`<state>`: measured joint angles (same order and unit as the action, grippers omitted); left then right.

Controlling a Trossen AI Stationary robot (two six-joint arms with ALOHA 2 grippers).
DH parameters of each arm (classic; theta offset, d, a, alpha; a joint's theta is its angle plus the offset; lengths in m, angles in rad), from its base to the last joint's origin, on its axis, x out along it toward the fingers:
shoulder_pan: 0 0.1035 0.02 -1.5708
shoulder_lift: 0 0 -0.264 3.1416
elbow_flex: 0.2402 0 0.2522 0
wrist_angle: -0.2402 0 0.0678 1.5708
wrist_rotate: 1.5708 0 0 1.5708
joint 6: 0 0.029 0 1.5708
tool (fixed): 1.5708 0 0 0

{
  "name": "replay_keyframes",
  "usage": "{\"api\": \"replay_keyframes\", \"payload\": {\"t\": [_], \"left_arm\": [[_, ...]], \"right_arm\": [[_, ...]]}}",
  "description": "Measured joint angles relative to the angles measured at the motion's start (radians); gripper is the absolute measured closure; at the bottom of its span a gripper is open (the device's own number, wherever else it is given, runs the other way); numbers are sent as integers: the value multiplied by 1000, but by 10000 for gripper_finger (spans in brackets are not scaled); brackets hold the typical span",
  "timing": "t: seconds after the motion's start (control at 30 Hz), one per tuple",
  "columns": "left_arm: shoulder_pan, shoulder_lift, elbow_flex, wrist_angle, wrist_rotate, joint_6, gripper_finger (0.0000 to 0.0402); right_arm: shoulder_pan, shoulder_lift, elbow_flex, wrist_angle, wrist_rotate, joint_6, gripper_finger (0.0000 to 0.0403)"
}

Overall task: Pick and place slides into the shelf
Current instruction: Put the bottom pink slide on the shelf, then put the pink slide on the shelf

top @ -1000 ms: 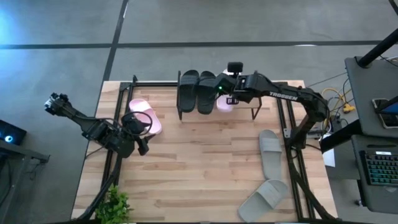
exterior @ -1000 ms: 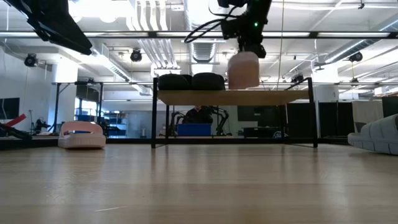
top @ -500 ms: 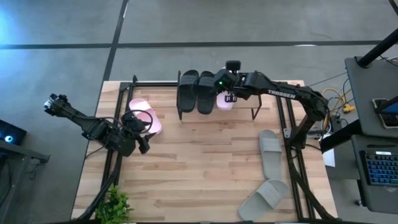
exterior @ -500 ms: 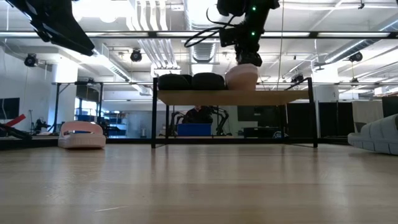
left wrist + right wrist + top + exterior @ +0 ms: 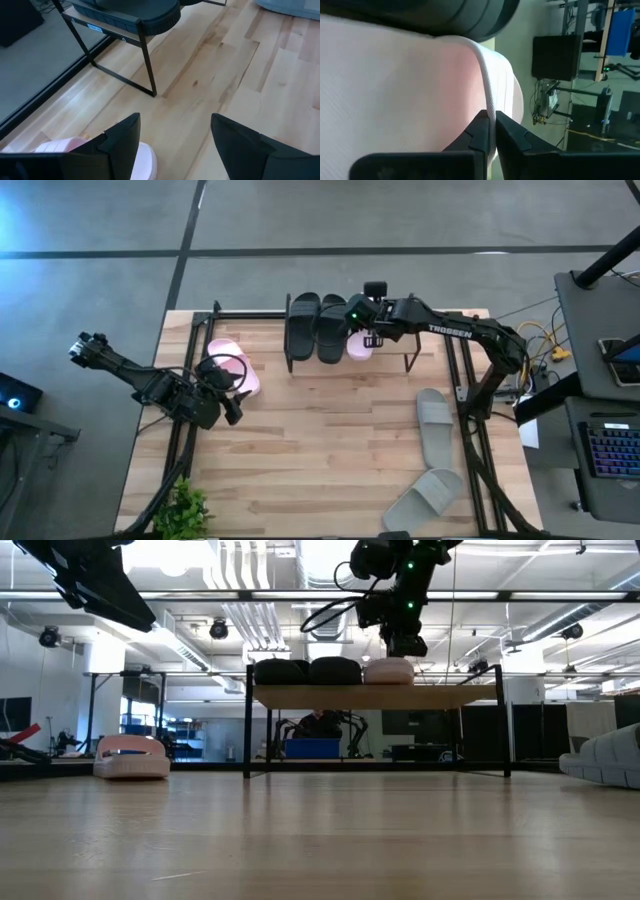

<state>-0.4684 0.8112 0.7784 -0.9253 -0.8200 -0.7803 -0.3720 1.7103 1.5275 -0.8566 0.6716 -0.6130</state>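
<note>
The shelf (image 5: 400, 320) stands at the table's far edge, and two black slides (image 5: 318, 327) lie on its top board. My right gripper (image 5: 362, 333) is shut on a pale pink slide (image 5: 389, 671) lying next to them. The second pink slide (image 5: 232, 366) rests sole down at the table's left. My left gripper (image 5: 230, 400) hovers open just on the near side of it, and that slide also shows in the left wrist view (image 5: 65, 146). Two grey slides (image 5: 435, 425) (image 5: 425, 498) lie at the right. My right gripper pinches a thin edge of the pink slide's strap (image 5: 491, 102) between its two fingers. The fingers come from above, pointing down. The slide lies flat on the shelf's top board (image 5: 440, 696), right beside the black slides.
A small green plant (image 5: 183, 510) stands at the near left corner. The right part of the shelf board is bare. Bare wood lies in the table's middle (image 5: 320, 440). Dark frame rails run along the table's left and right edges.
My right gripper has gone down toward the shelf with the pink slide. The slide hung upright above the board, then tipped over, and now lies flat on the board beside the black slides.
</note>
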Motion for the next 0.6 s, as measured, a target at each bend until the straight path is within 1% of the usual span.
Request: {"api": "replay_keyframes", "payload": {"t": [0.33, 0.47, 0.6], "left_arm": [[4, 0, 0, 0, 0, -2, 173], [4, 0, 0, 0, 0, -3, 173], [4, 5, 0, 0, 0, -25, 173]], "right_arm": [[-6, 0, 3, -5, -2, 10, 294], [4, -1, 9, -7, 2, 11, 275], [25, -2, 31, -8, 2, 11, 269]]}}
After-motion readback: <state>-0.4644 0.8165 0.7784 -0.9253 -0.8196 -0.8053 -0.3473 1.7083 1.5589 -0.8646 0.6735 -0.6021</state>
